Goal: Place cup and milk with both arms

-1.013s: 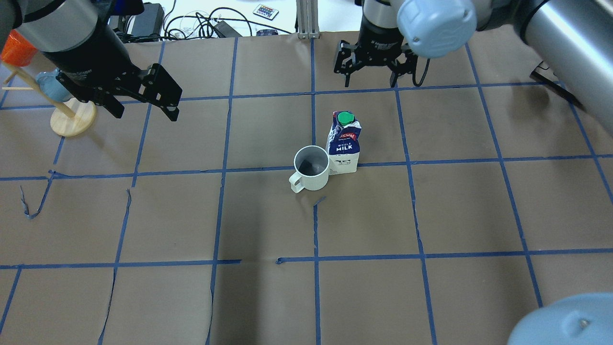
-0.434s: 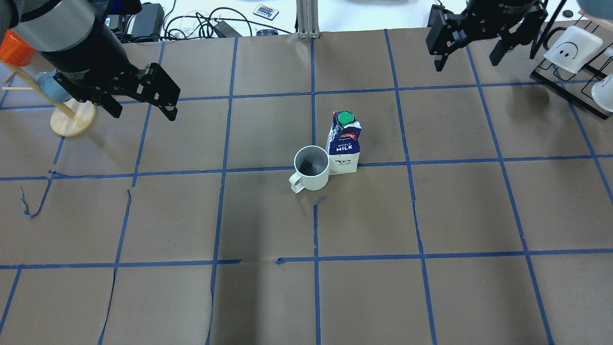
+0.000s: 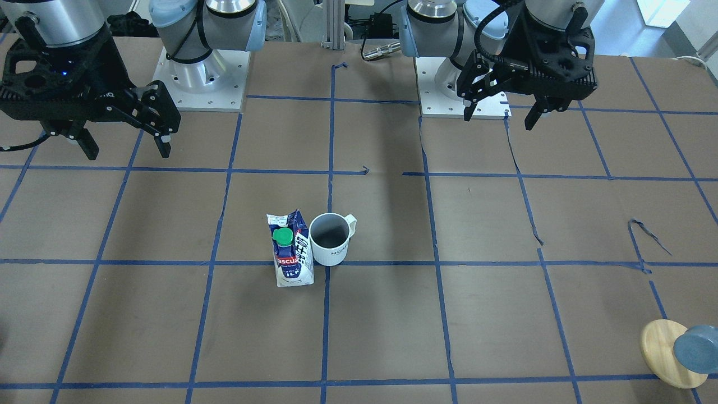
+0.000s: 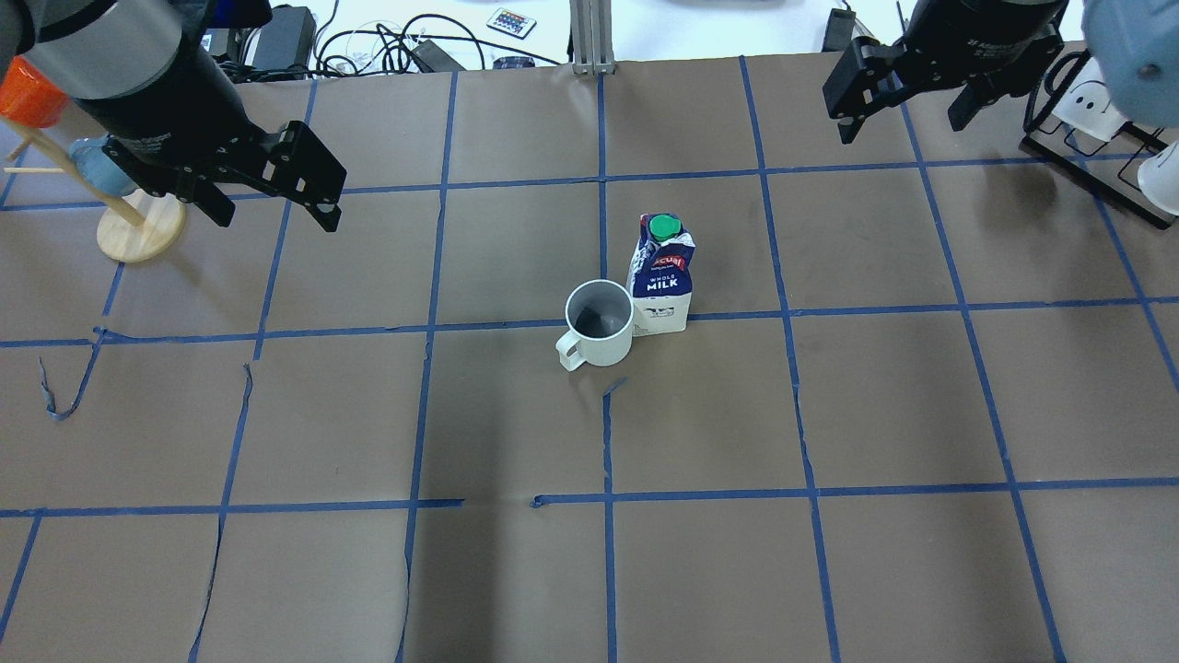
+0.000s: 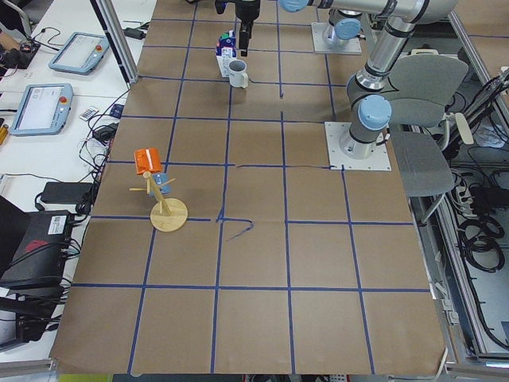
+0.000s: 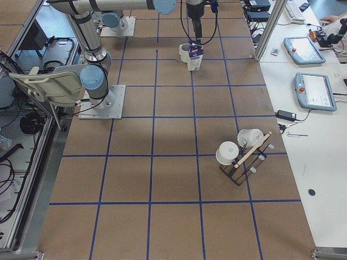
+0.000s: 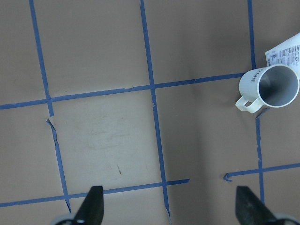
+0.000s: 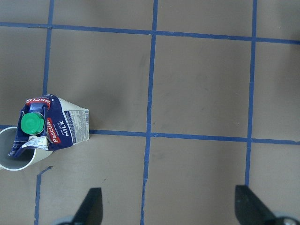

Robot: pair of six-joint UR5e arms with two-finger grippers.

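The white cup (image 4: 599, 322) stands upright near the table's middle, handle toward the front left. The blue-and-white milk (image 4: 661, 276) carton with green cap stands upright right beside it, touching or nearly so. Both also show in the front view: cup (image 3: 331, 238), milk (image 3: 290, 258). My left gripper (image 4: 274, 214) is open and empty, raised over the back left, far from the cup (image 7: 269, 86). My right gripper (image 4: 901, 127) is open and empty, raised over the back right, far from the milk (image 8: 54, 126).
A wooden stand (image 4: 138, 226) with an orange cup and a blue-grey cylinder is at the far left beside my left gripper. A black wire rack (image 4: 1096, 110) with white cups is at the far right. Cables lie beyond the table's back edge.
My right gripper has swung from behind the milk to the back right corner, near the rack. My left gripper has hardly moved. Cup and milk have not moved.
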